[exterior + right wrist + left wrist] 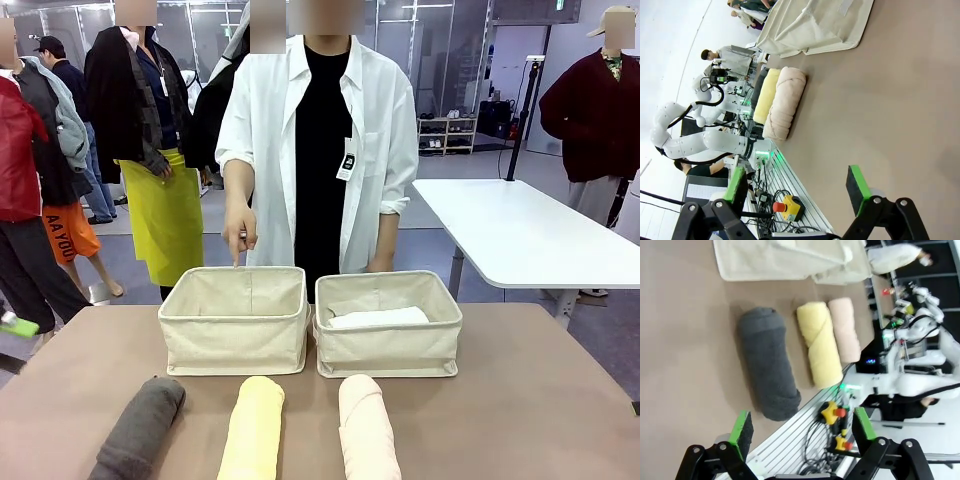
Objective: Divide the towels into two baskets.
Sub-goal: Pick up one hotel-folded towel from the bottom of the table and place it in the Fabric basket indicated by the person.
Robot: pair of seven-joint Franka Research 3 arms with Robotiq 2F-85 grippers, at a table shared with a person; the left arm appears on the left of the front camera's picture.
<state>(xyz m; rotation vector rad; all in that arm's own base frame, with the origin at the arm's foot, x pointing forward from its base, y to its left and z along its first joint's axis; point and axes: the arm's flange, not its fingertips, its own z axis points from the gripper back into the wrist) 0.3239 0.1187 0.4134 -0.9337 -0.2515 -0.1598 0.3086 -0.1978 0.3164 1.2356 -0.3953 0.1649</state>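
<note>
Three rolled towels lie side by side at the near edge of the table: dark grey [140, 430], pale yellow [253, 430] and peach-pink [367, 430]. Behind them stand two cream baskets. The left basket [235, 345] looks empty, and a person's finger [238, 258] points down at its far rim. A white towel [378, 318] lies in the right basket [390, 350]. My left gripper [802, 432] hangs open above the table's near edge, close to the grey towel [767, 367]. My right gripper [796, 185] is open too, some way off the peach-pink towel [785, 102].
A person in a white shirt [320, 150] stands right behind the baskets. An emergency stop button [786, 206] and cables lie on the rail below the table edge. A white table [520, 230] stands at the back right, and other people stand at the back left.
</note>
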